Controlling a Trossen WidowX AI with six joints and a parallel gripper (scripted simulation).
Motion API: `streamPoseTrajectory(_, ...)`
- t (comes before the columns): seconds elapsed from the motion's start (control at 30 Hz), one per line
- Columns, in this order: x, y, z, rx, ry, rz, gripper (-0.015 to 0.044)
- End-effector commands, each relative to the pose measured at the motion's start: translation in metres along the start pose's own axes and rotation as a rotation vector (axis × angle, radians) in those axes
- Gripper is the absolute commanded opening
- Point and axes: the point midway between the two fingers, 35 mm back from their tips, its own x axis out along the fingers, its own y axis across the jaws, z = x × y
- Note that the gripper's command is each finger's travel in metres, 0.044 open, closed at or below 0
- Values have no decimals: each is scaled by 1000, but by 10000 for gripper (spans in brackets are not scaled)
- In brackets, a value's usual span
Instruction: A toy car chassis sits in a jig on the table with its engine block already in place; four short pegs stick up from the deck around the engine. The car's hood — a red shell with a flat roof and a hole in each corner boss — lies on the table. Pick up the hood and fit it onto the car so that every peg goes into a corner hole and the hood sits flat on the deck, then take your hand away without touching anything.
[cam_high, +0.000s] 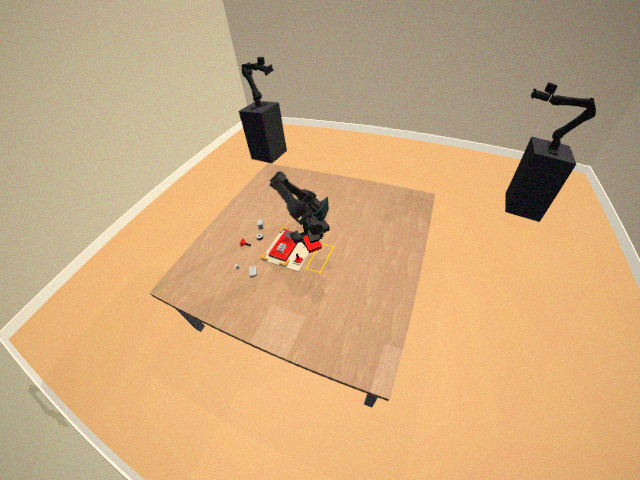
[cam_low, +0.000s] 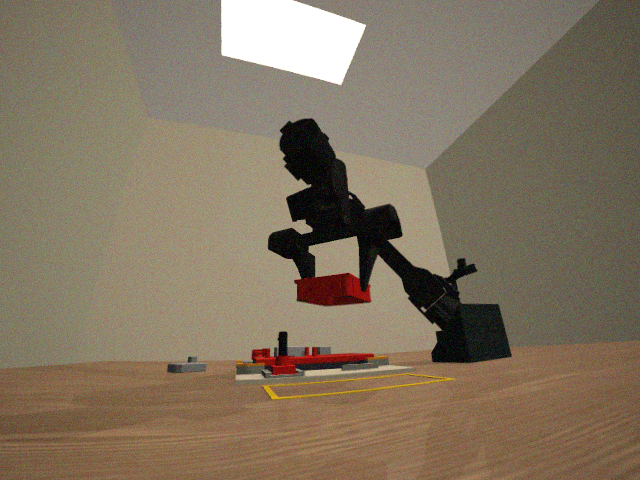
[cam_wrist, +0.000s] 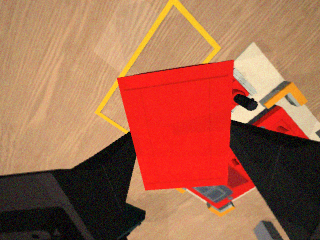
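The black parallel-jaw gripper (cam_high: 308, 237) (cam_low: 337, 276) (cam_wrist: 178, 129) is clamped on the red flat-roofed hood (cam_high: 312, 243) (cam_low: 330, 289) (cam_wrist: 179, 125), held up above the wooden tabletop (cam_high: 356, 289) (cam_low: 330, 434) (cam_wrist: 65, 60). In the top view, the red toy car chassis (cam_high: 276, 253) (cam_low: 336, 358) (cam_wrist: 242, 192) with its grey engine block (cam_high: 281, 247) (cam_low: 297, 351) sits toward eight o'clock from the hood; the yellow rectangular outline (cam_high: 313, 270) (cam_low: 356, 391) (cam_wrist: 145, 41) lies toward five o'clock. No lettering is readable.
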Motion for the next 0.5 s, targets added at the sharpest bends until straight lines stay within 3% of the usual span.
streamPoseTrajectory(0.0,-1,-14,-6,69,-8,-1,0)
streamPoseTrajectory(0.47,-4,-63,-36,337,-30,4,0)
